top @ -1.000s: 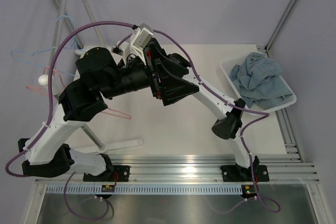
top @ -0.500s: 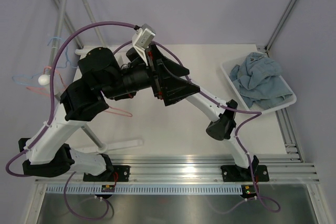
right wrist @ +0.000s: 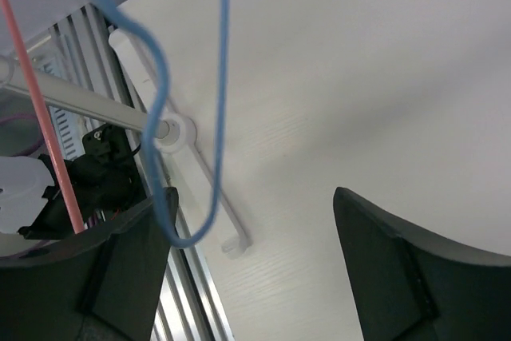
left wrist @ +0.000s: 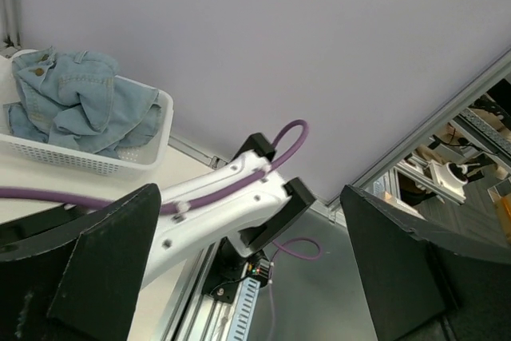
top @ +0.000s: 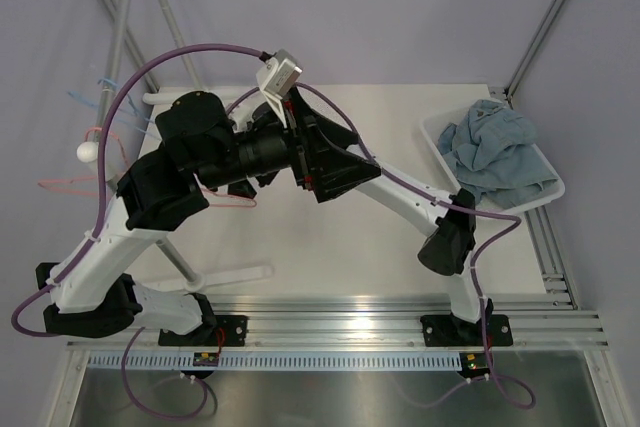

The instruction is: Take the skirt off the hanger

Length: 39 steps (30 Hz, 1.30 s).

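Note:
The denim skirt (top: 495,152) lies crumpled in a white basket (top: 433,143) at the table's right edge; the left wrist view shows the skirt (left wrist: 76,105) in that basket (left wrist: 88,164) too. A bare blue wire hanger (right wrist: 164,117) dangles in front of my right gripper (right wrist: 247,197), which is open with the hanger's lower loop just beside its left finger (right wrist: 120,269). In the top view the blue hanger (top: 100,97) hangs at the far left. My left gripper (left wrist: 247,197) is open and holds nothing; from above the left gripper (top: 335,162) sits mid-table, crossed over the right arm.
A pink wire hanger (top: 70,184) hangs below the blue one, seen as a red wire (right wrist: 40,117) from the right wrist. The white rack pole (right wrist: 88,105) and its foot (top: 215,277) stand at the left. Metal frame rails (top: 400,322) run along the near edge.
My right gripper has gone from shut to open. The blue and pink hangers at the left have shifted and swung. The right arm's elbow has moved back toward the right.

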Motion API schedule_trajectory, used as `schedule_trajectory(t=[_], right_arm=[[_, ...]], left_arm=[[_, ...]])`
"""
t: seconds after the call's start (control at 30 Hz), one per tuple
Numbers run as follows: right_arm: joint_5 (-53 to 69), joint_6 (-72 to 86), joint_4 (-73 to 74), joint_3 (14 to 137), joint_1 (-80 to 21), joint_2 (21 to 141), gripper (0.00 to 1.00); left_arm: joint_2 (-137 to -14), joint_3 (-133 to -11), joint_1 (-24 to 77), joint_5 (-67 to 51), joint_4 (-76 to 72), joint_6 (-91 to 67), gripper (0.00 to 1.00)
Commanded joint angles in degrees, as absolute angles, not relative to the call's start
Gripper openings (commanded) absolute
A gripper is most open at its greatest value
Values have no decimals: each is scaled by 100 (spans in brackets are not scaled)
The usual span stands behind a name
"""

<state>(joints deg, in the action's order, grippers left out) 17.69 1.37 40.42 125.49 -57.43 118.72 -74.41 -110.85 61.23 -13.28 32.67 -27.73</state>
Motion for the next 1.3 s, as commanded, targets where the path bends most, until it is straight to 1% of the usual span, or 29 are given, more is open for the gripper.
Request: schedule_trajectory(t=[0.0,0.03,0.07,0.17,0.3,0.37,0.5,0.53,0.63,0.7,0.73,0.77,0.83,0.9,0.93,0.97,1.1,1.17,1.27], right_arm=[[889,588,3244,12306,-5643,11101,87],[888,650,3174,12105,-5608,11031,89],[879,763,3077,11981,-5538,10952,95],[529,1071,2577,11410,-5406,10479,100],[-576,1458,2382,10410,-5213,9942,99],[-799,1582,2312,9987,-5151,9565,99],[-1352,1722,2189,8521,-5054,8861,100],[-1449,1810,2154,8247,-5045,8703,99],[-1134,1793,1890,7306,-5019,7800,99],[-1483,1968,1872,6769,-5019,7437,99],[-1720,2204,1950,6637,-5019,7253,99],[-2201,2363,2273,6540,-5010,6955,99],[-2573,2783,2679,6329,-4984,6542,99],[-3031,3101,3311,6188,-4975,6312,99],[-3258,3616,3548,6170,-4975,6119,100],[-3557,3856,4116,6153,-4983,6030,99],[-3762,4832,5403,6118,-4975,5749,99],[-3578,5167,5755,6012,-4975,5538,99],[-3139,5405,5775,5600,-4983,5116,99]], left_arm=[[-7470,-11354,6152,-1064,3366,-2532,99],[-7479,-11399,6152,-1046,3418,-2488,99],[-7497,-11443,6152,-1028,3454,-2470,99],[-7506,-11479,6152,-976,3498,-2435,99],[-7497,-11339,6152,-862,3603,-2365,99],[-7462,-11285,6152,-730,3682,-2320,99],[-7409,-11197,6152,-510,3796,-2128,99],[-7409,-11180,6152,-414,3814,-2092,99],[-7435,-11127,6152,-264,3858,-1969,99],[-7453,-11057,6152,-176,3867,-1934,99],[-7444,-11013,6152,-115,3858,-1934,99],[-7444,-10865,6152,-62,3858,-1934,99],[-7427,-10688,6152,209,3858,-1960,99],[-7383,-10346,6152,430,3858,-1969,99],[-7357,-10232,6152,648,3858,-1969,99],[-7330,-10091,6152,772,3841,-1969,99],[-7190,-9240,6152,1353,3788,-2118,99],[-7189,-8992,6152,1441,3788,-2188,99],[-7181,-8465,6152,1380,3779,-2504,99]])
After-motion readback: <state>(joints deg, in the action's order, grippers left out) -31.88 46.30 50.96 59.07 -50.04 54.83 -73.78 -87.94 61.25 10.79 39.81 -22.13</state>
